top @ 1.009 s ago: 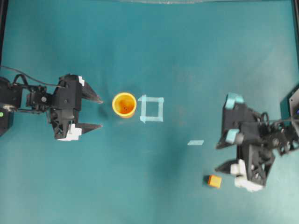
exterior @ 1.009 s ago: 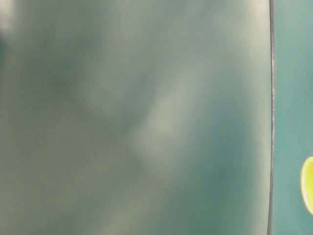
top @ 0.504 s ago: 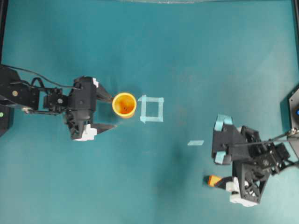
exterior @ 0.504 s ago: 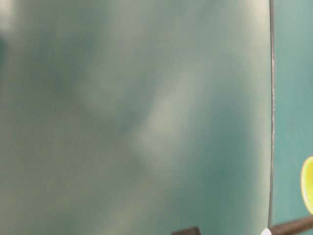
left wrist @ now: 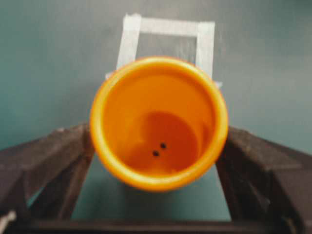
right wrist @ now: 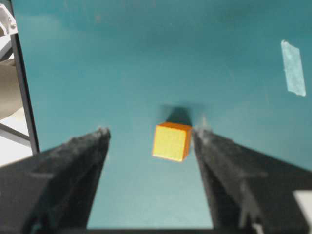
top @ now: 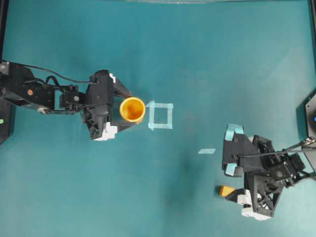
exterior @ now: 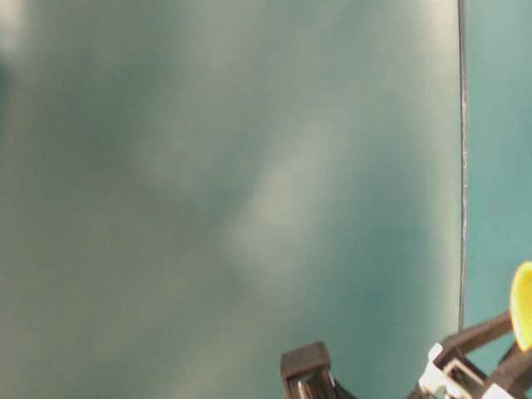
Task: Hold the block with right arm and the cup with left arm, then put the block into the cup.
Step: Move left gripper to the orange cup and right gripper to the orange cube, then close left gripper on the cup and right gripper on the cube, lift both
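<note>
Landmark: pale blue tape square (top: 160,115) on teal table (top: 197,59).

Small round yellow-orange plastic cup (top: 132,109), darker orange inside, stands upright just left of the tape square, rim nearly touching the tape edge. Two small dark dots visible on cup floor in L wrist view (left wrist: 158,122). Cup sits on table, not lifted.

Left gripper (top: 124,109) (black arm, white parts, no tape) is left of the square, jaws spread wide, one each side of the cup. L wrist view shows fingers (left wrist: 53,156) close against cup wall; contact can't be confirmed. No grip evident.

Small orange cube block (top: 226,190) lies on table well to lower right of the square, past a loose pale blue tape strip (top: 207,151).

Right gripper (top: 232,183) (blue-taped) is at the block, jaws wide apart. R wrist view: block (right wrist: 171,141) between fingers, just beside one finger (right wrist: 229,165), clear gap to the other. Nothing held.
</note>
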